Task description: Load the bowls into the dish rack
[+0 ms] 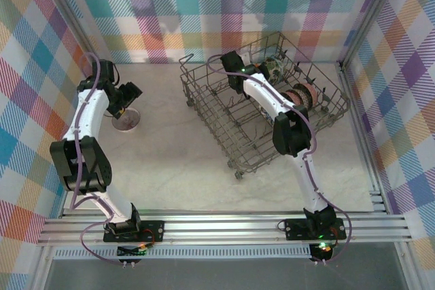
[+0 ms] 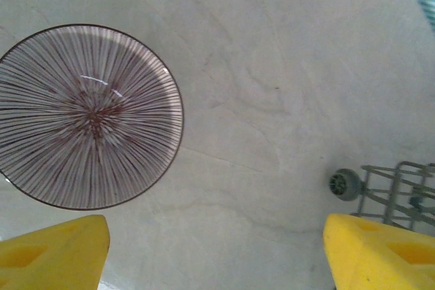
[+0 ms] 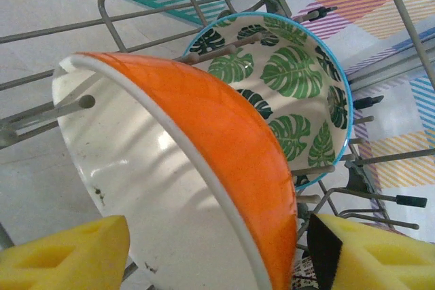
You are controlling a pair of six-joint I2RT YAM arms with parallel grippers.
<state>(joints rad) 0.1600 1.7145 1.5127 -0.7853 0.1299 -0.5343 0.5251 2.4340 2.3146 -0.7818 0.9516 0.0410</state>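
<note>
**Landmark: dish rack (image 1: 217, 123).** It is a rectangular basket of thin grey metal wire with gridded sides, rows of straight tines and small round wheels. It sits skewed on a pale, faintly veined, stone-look table (image 2: 272, 66).

**Right gripper (image 3: 217, 259).** It is inside the rack, at the far side. The jaws stand wide, and the two blocky yellow fingers straddle the wall of an orange bowl (image 3: 224, 140) without clamping it. There is clear space between the inner finger and the wall. The bowl is round and glossy, orange outside and white inside with a white lip. It is tilted on edge among the tines, and one round-tipped tine (image 3: 47, 110) crosses its rim. Just behind it, also on edge in the rack, stands a leaf-patterned bowl (image 3: 292, 79). This one is cream inside with green leaves and a blue rim.

**Left gripper (image 2: 216, 252).** It is outside the rack, well to its left, and hangs over the table. The jaws are wide and hold nothing. A shallow round striped bowl (image 2: 88, 117) sits upright on the table on the side away from the rack. It is glazed, with fine dark lines radiating from its centre. It touches neither finger. A rack wheel (image 2: 344, 184) shows on the opposite side.

**Other bowls (image 1: 304, 93).** They stand on edge in a row along the rack's right side. Their patterns are too small to tell.
</note>
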